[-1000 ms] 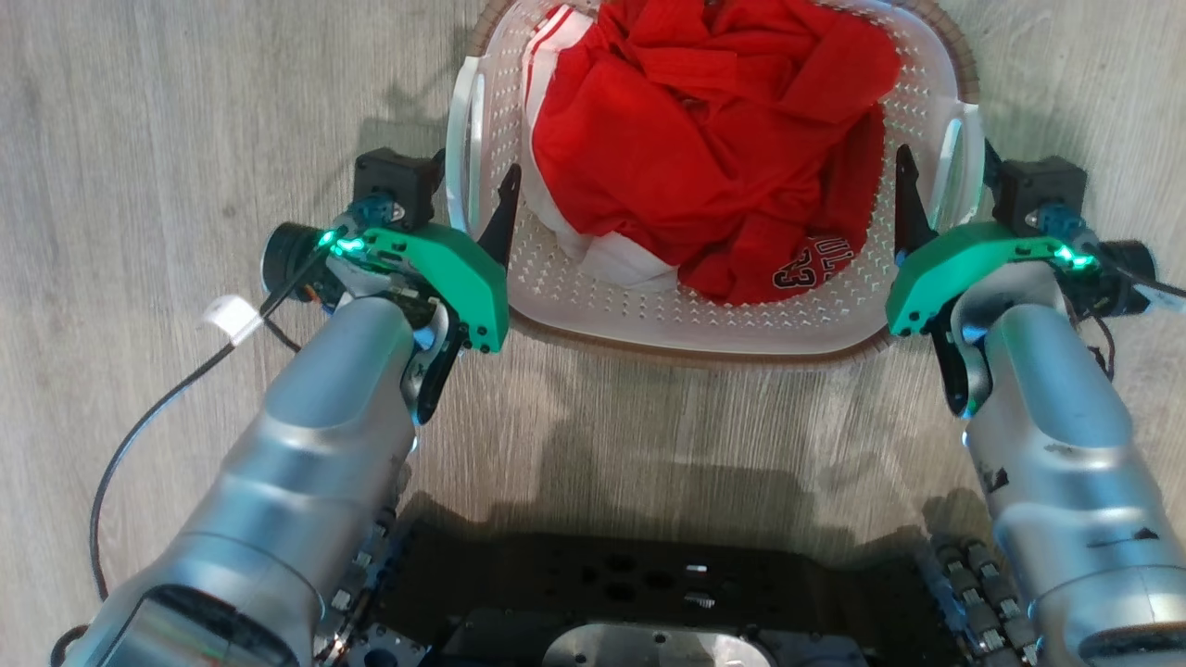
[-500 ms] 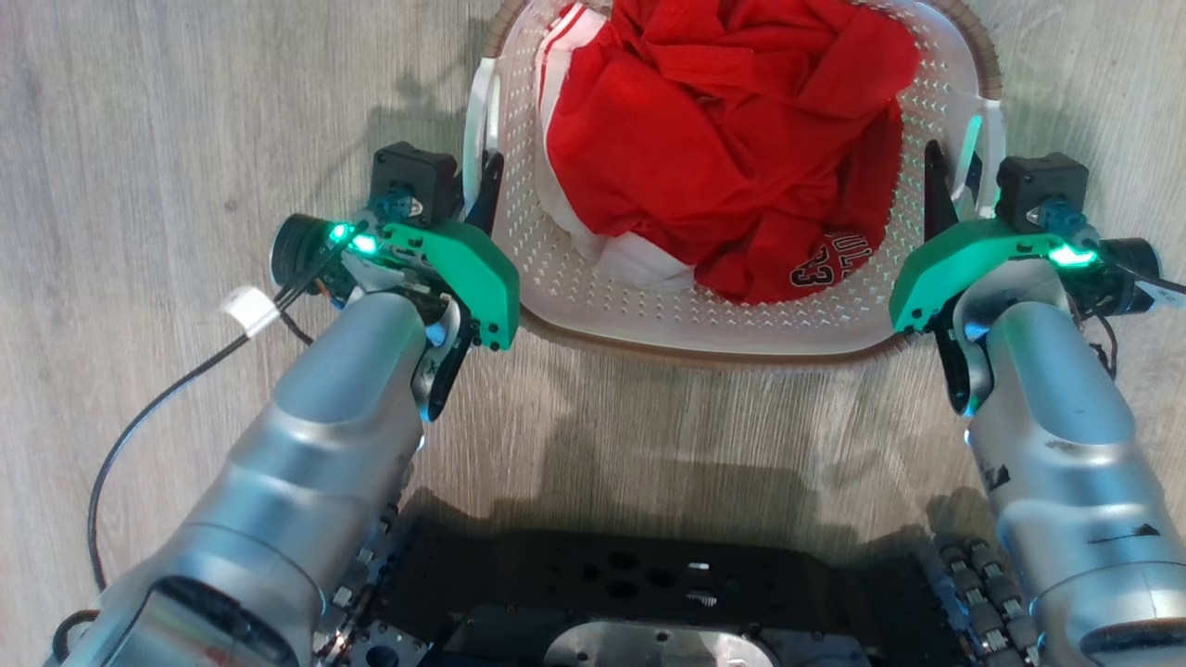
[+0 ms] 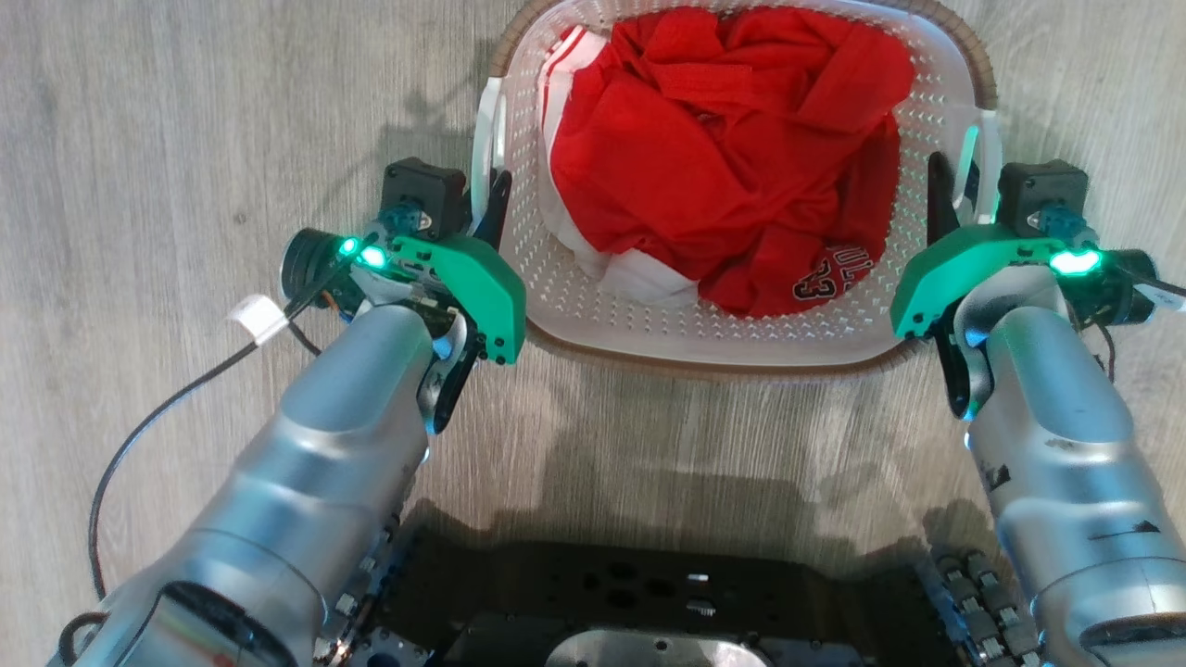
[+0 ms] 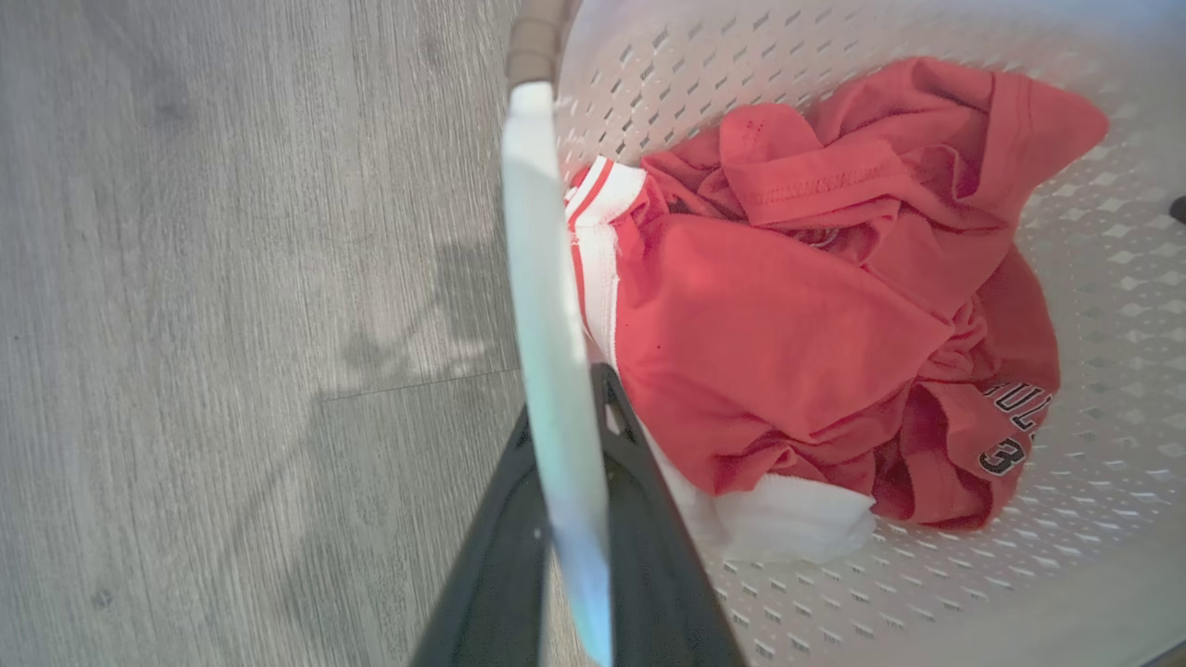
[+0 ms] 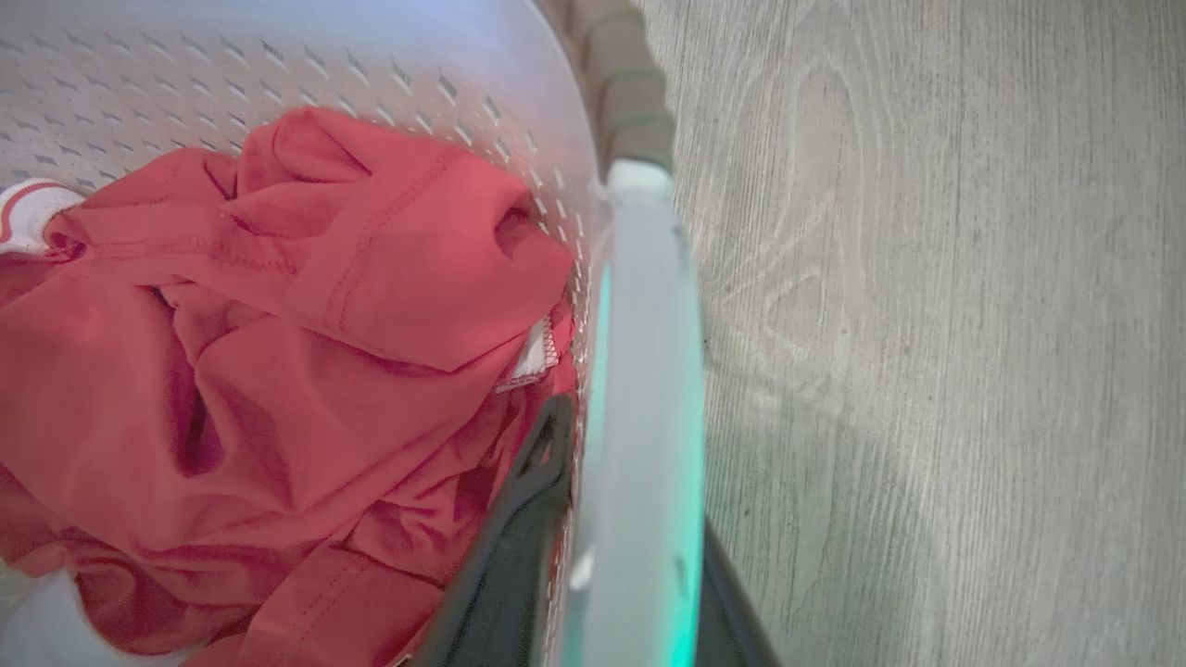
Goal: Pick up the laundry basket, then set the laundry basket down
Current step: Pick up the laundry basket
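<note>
The grey wood floor (image 3: 185,139) is under it all. The laundry basket (image 3: 649,324) is between the two grippers, and I cannot tell if it is off the floor yet. Red clothes (image 3: 723,167) fill it, so it needs a hold on both sides to stay level. The left handle (image 4: 556,371) is squeezed tight between the fingers of the left gripper (image 3: 489,199), one finger inside the basket and one outside. The right gripper (image 3: 959,195) pinches the right handle (image 5: 639,371) the same way.

Both arms reach forward, left claw (image 3: 489,199) and right claw (image 3: 956,190) each clamped tight.
</note>
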Motion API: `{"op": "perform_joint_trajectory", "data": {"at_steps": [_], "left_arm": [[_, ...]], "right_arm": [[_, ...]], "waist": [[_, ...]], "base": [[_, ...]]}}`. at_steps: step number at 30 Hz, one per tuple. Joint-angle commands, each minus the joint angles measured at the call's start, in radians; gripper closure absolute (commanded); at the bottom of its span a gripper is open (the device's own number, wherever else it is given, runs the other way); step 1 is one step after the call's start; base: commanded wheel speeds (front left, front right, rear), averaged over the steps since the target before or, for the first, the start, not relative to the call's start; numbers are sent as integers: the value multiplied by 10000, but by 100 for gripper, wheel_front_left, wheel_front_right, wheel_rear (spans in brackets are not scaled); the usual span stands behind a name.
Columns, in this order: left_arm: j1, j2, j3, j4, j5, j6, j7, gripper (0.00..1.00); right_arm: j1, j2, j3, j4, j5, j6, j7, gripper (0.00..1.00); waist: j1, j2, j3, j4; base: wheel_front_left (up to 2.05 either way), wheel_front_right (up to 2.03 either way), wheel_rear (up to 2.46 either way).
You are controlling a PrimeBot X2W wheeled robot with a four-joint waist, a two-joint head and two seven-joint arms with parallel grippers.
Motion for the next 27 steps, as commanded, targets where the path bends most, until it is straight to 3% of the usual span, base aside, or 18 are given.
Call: {"op": "perform_joint_trajectory", "data": {"at_steps": [1,16,27], "left_arm": [[291,227,86,-195,-10,-7,-99,100],[985,227,-83,588,-343,-54,-99,100],[1774,227,-539,1355,-917,-186,-99,100]], "right_arm": [[422,193,355,-21,11,27,-47,100],[410,193,1174,1325,888,27,-47,100],[629,193,2721,2697,2335,27,-26,100]], "waist": [[0,-1,-82,-12],[0,-1,-1757,-291],[0,-1,-3444,-467]], "base": [[0,0,0],[0,0,0],[0,0,0]]}}
